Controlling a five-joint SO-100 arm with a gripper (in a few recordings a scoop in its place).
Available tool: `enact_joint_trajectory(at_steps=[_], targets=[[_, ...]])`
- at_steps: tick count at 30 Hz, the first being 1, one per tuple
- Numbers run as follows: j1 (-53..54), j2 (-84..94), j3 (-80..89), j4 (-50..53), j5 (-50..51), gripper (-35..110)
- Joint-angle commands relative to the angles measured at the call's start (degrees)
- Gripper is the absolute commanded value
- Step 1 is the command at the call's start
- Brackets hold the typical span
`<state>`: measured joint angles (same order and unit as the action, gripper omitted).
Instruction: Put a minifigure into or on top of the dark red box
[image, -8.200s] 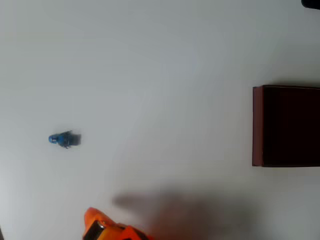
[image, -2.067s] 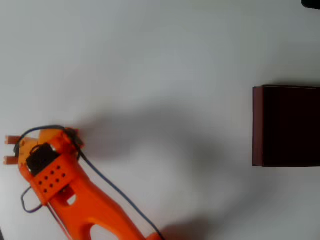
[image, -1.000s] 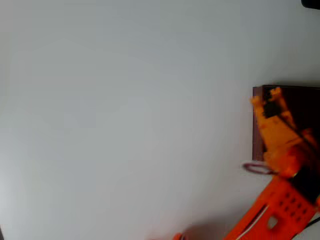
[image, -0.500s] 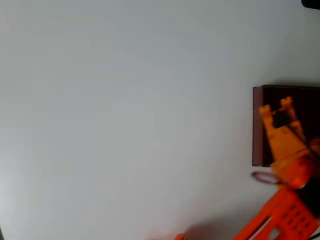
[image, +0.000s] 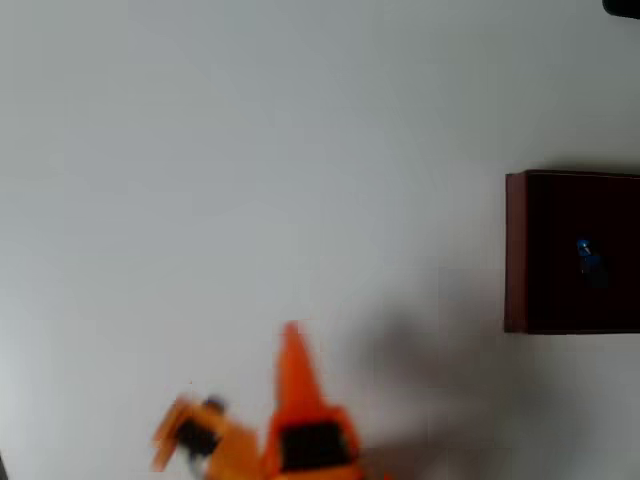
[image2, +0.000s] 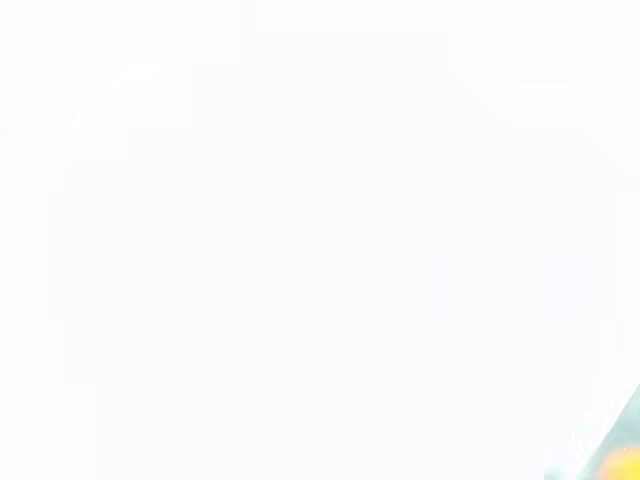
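The orange pincer (image: 290, 345) sits low in the overhead view, near the bottom edge, and it is smeared with motion blur. One pointed finger (image: 293, 365) sticks up from the orange body; a second blurred orange piece lies off to its left. How wide it gapes I cannot tell through the blur, though nothing shows between or on its fingers.

Well off to the pincer's right and somewhat above it stands the dark red box (image: 515, 250) on the white table (image: 250, 150), cut by the picture's right edge. Inside, against the very dark floor, lies the minifigure (image: 586, 254), a small blue speck roughly mid-box, far from the pincer. A grey shadow spreads on the table between the pincer and the box.

The wrist view is washed out white, with a blurred orange bit at its lower right corner.
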<state>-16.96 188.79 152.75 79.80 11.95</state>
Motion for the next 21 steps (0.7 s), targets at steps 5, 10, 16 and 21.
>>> enact_joint_trajectory(at_steps=[5, 10, 16, 21], targets=[[-21.53, 6.68, 12.13, 1.76, -3.52, 0], [-23.73, 6.77, 20.57, -2.99, -6.86, 0], [-27.6, 6.77, 20.39, -1.85, -11.25, 0], [-28.92, 6.68, 20.3, -1.85, -10.72, 5]])
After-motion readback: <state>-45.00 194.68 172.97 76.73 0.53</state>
